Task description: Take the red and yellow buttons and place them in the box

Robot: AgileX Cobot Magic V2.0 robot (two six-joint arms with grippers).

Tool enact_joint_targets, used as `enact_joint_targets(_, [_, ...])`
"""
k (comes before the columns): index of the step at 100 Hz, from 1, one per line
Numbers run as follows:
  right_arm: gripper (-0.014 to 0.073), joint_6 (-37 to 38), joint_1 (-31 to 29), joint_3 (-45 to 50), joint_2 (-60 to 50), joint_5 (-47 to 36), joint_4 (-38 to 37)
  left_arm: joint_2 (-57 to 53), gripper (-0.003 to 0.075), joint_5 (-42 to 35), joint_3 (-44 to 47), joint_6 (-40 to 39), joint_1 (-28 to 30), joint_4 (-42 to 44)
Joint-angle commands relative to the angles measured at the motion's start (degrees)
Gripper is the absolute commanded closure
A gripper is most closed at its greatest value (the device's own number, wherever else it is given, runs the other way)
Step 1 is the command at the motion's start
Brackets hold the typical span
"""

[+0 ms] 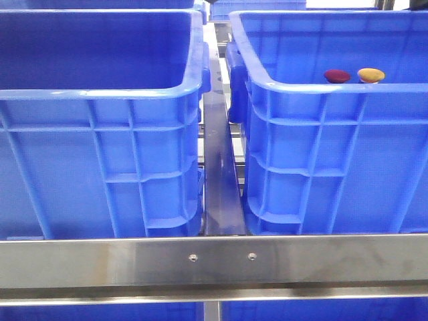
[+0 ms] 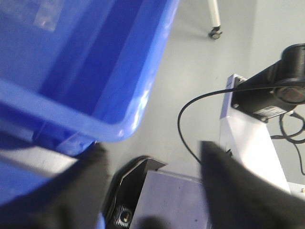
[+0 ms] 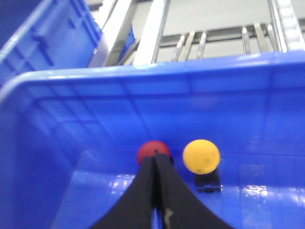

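You see the dark red domed button [image 1: 337,75] and the orange-yellow domed button [image 1: 371,75] side by side inside the right-hand bright-blue ribbed plastic crate [image 1: 321,147]. The matching left-hand blue crate [image 1: 100,154], at 9 o'clock from it, shows no button. The right hand [image 3: 155,164] is pressed closed, empty, tips just before the red button. The left hand [image 2: 152,157] is spread wide, empty, beside the left-hand crate's rim. Judge both picks outstanding.

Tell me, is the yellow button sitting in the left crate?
No, the yellow button shows beside the red button inside the right crate, just above its near rim.
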Motion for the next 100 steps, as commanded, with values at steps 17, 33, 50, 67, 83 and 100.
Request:
enact_joint_targets(17, [0.0654, -0.6, -0.2, 3.5, -11.2, 2.2, 1.0, -2.4, 0.0740, 2.1, -1.8, -8.2, -0.5, 2.4])
enact_joint_targets(33, [0.0654, -0.6, -0.2, 5.9, -16.4, 1.9, 0.9, -4.7, 0.0740, -1.9, 0.4, -13.8, -0.5, 8.2])
enact_joint_targets(50, [0.0654, -0.6, -0.1, 8.7, -21.2, -0.7, 0.9, -11.1, 0.0740, -8.6, 5.7, -21.1, -0.5, 15.8])
enact_joint_targets(67, [0.0654, -0.6, 0.6, 11.3, -25.9, -4.6, 0.9, -20.4, 0.0740, -16.9, 14.2, -25.3, -0.5, 22.5])
enact_joint_targets(83, [0.0654, -0.6, 3.6, 13.4, -31.4, -10.4, 0.9, -30.0, 0.0740, -25.4, 23.5, -25.3, -0.5, 22.7])
enact_joint_targets(100, [0.0654, -0.6, 5.1, 15.8, -38.2, -11.9, 0.9, -40.5, 0.0740, -33.6, 33.8, -25.4, -0.5, 23.6])
